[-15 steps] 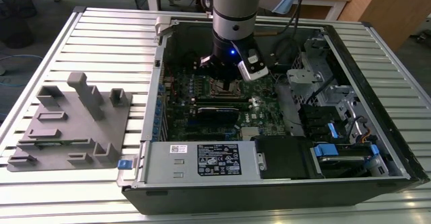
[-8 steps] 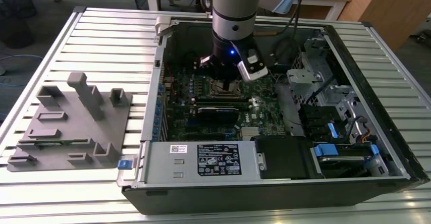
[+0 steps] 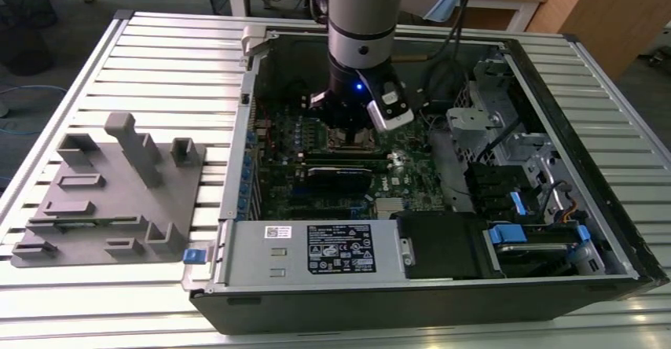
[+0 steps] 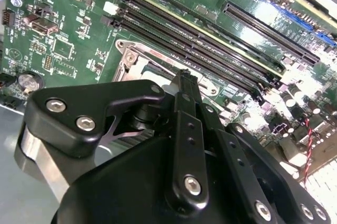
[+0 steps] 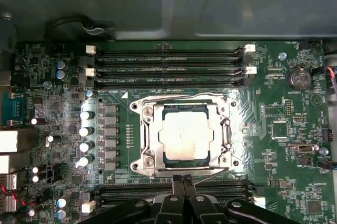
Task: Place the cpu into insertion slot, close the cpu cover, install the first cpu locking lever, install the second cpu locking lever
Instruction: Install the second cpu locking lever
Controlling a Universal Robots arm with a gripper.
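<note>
In the first wrist view the cpu [image 5: 184, 135], a square chip with a dull silver top, lies flat in the insertion slot [image 5: 167, 156] on the green board. The cpu cover [image 5: 150, 140], a silvery frame, lies down around it. Thin metal lever wires [image 5: 179, 97] run along two sides of that frame. My gripper [image 5: 182, 177] hangs just beside the socket's edge, its black fingers together and holding nothing. In the second wrist view the gripper [image 4: 184, 74] points at the socket's rim [image 4: 138, 56]. The exterior view has the gripper [image 3: 346, 127] low inside the open computer case, above the socket [image 3: 348, 138].
Long black memory slots [image 5: 168, 69] flank the socket on both sides. A black card [image 3: 338, 178] stands just in front of it, and the power supply box [image 3: 314, 248] is nearer still. Drive cages [image 3: 524, 200] fill the case's right. A grey fixture block [image 3: 105, 192] lies on the slatted table.
</note>
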